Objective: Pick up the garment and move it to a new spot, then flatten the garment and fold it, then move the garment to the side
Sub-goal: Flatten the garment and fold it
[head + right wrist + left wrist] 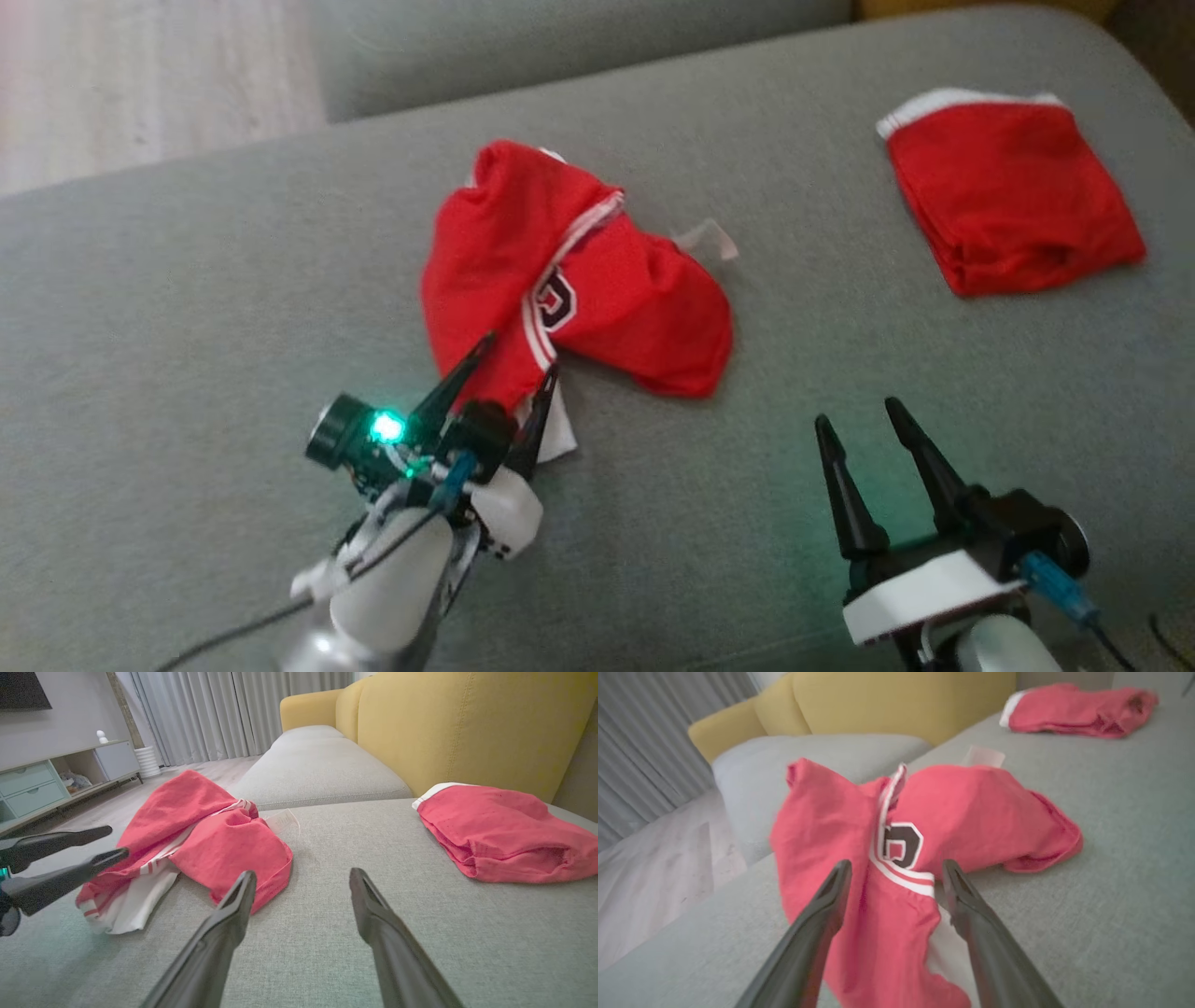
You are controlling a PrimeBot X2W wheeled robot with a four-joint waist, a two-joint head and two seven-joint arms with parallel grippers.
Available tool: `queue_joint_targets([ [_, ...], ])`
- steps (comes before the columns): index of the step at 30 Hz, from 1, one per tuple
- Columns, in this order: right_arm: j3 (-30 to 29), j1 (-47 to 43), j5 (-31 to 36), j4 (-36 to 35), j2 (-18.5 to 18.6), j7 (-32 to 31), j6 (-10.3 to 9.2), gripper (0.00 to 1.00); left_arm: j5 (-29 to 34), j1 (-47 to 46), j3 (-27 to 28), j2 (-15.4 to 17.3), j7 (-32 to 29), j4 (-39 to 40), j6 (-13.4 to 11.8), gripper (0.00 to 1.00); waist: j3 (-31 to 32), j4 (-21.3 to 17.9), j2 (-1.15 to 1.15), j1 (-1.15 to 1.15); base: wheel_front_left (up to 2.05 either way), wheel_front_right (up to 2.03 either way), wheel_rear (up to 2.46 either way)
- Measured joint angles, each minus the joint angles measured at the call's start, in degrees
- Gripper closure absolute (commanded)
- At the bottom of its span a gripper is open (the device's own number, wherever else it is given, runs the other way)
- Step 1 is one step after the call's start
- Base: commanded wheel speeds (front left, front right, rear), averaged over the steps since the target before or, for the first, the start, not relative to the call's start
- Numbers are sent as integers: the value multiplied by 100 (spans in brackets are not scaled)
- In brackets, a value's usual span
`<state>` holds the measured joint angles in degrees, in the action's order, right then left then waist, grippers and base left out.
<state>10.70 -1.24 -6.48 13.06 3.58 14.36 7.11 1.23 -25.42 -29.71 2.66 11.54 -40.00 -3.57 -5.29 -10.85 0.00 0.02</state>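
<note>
Left pincer (523, 353) spread open at the near hem of the jersey (607, 308), one finger over red cloth, the other at the white panel; contact with the fabric can't be told. Right pincer (857, 412) also wide open, holding nothing, over bare cushion, well apart from the jersey.

Jersey sits crumpled mid-cushion (187, 327), bunched into two humps with a fold between them. Far side of the jersey is near the cushion's back edge, where another grey cushion begins. Plenty of bare grey cushion to the left, in front, and between the jersey and the folded red cloth (1013, 201) at far right. That second piece lies flat, with a white band along its far edge, close to the yellow sofa back (467, 728).

Cushion is grey woven fabric, flat with rounded edges. Jersey is red, thin and limp, with red-and-white striped trim and a white panel at the near end. White tag (709, 241) sticks out at its far side; print too small to read. One dark, white-outlined character (902, 844) shows on the chest, half folded, not clearly readable. Curtains (224, 714) and a low cabinet (46, 784) stand beyond.
</note>
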Motion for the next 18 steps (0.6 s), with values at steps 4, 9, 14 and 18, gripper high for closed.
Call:
queue_joint_targets([
  [4, 27, 179, 0, -1, -2, 0, 0, 0, 46, -525, -166, -13, -285, -755, 26, 0, -330, -302, 0, -1, 0, 0, 0],
  [9, 11, 210, 0, -2, -7, 0, 0, 0, 26, -756, -152, -21, -254, -1296, -74, 0, -544, -518, 0, -1, 0, 0, 0],
  [14, -8, 211, 4, 0, -21, 0, 0, 0, -40, -911, -171, -22, 22, -1463, -87, 100, -526, -568, 0, -1, 0, 0, 0],
  [18, 32, 209, 14, 43, -45, 0, 0, 0, -493, -949, -250, -19, 140, -1126, 199, 100, -358, -578, 0, -2, 0, 0, 0],
])
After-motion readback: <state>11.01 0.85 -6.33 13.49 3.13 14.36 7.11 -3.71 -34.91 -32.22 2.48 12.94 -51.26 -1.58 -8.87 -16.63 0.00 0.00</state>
